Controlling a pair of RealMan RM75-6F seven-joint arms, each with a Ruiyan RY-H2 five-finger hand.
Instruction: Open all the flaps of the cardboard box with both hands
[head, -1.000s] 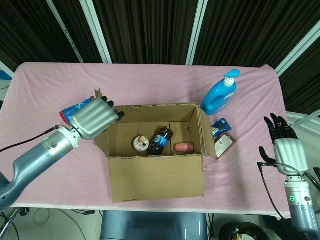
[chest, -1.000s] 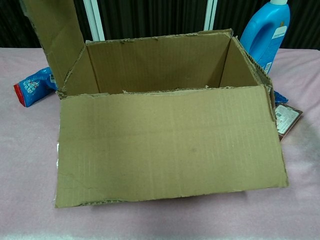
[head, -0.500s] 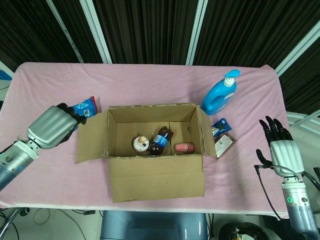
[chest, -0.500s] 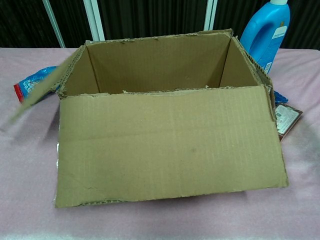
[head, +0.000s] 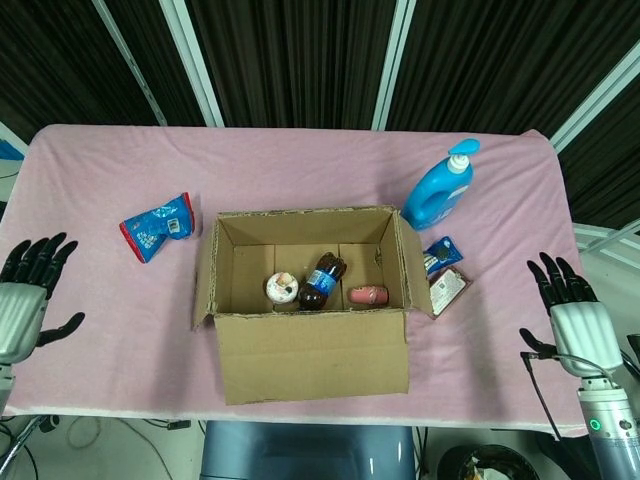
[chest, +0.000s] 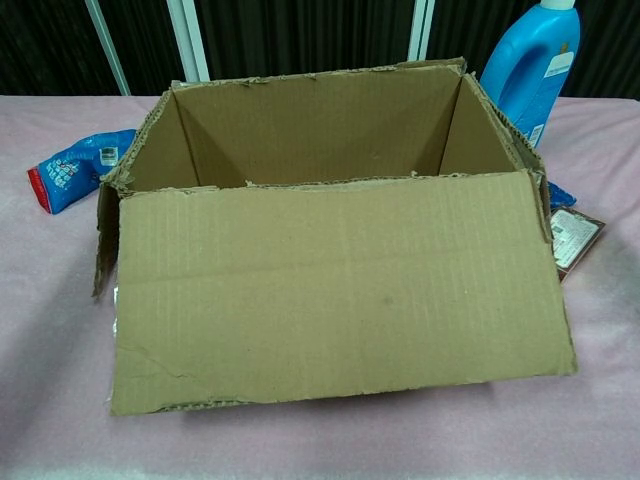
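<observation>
The cardboard box (head: 310, 300) stands open at the table's middle, its top uncovered. Its front flap (chest: 330, 285) hangs down over the near wall, and its left flap (head: 203, 280) is folded down along the left side. The right flap (head: 418, 262) leans outward. Inside lie a dark bottle (head: 321, 280), a round cup (head: 282, 288) and a small pink item (head: 367, 295). My left hand (head: 25, 305) is at the far left table edge, fingers spread, holding nothing. My right hand (head: 572, 315) hovers off the table's right edge, fingers spread and empty. Neither hand shows in the chest view.
A blue detergent bottle (head: 440, 188) stands right of the box's back corner. A blue and red snack bag (head: 157, 225) lies left of the box. Small packets (head: 445, 270) lie by the right flap. Pink cloth (head: 300, 160) covers the table.
My left hand has let the left flap go and drawn back to the far left table edge. The flap dropped down beside the box. The right hand barely shifted.
</observation>
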